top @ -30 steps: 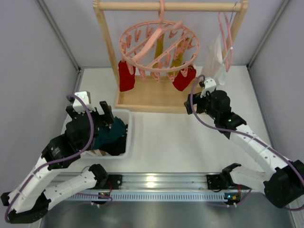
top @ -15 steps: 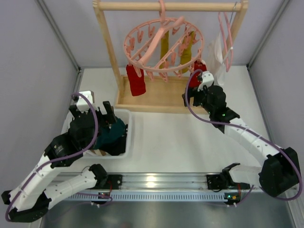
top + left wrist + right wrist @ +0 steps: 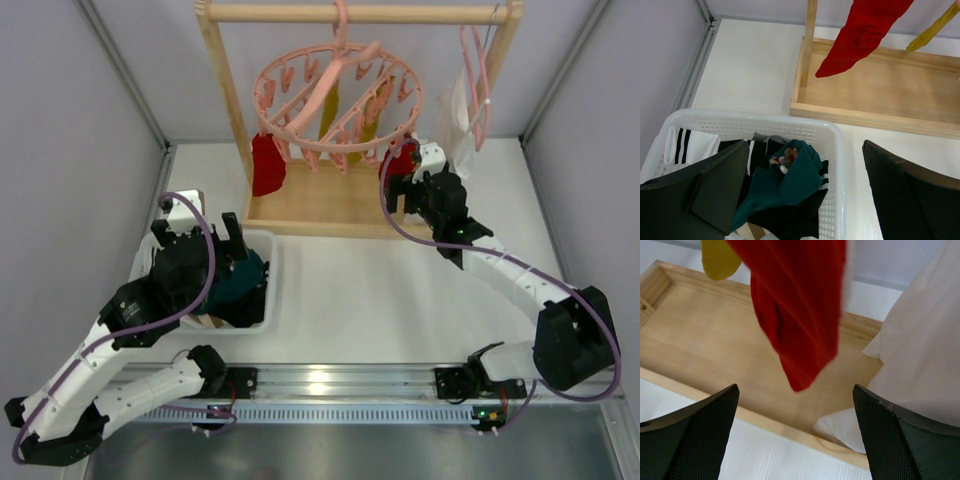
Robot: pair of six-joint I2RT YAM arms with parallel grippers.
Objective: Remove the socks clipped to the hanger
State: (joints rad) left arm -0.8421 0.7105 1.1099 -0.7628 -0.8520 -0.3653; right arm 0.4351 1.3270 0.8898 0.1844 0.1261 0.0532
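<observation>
The round pink hanger (image 3: pixel 338 100) hangs from the wooden rail with socks clipped to it. One red sock (image 3: pixel 267 165) hangs at its left and another red sock (image 3: pixel 402 160) at its right, with yellow socks (image 3: pixel 330 115) between them. My right gripper (image 3: pixel 408 185) is open just below the right red sock (image 3: pixel 795 315), whose tip dangles ahead of the gap between the fingers, ungripped. My left gripper (image 3: pixel 200 238) is open and holds nothing above the white basket (image 3: pixel 837 150), where a teal sock (image 3: pixel 790 185) lies. The left red sock (image 3: pixel 865 35) hangs ahead of the left wrist camera.
The rack's wooden base tray (image 3: pixel 320 205) lies under the hanger. A white cloth (image 3: pixel 920 355) on a slim pink hanger (image 3: pixel 475 70) hangs right beside my right gripper (image 3: pixel 797 430). Dark and striped garments (image 3: pixel 690 145) fill the basket. A yellow sock (image 3: pixel 717 257) hangs left of the red one.
My right arm has reached further in, up to the right red sock. The ring hanger and its socks have swung sideways. My left gripper has barely shifted over the basket.
</observation>
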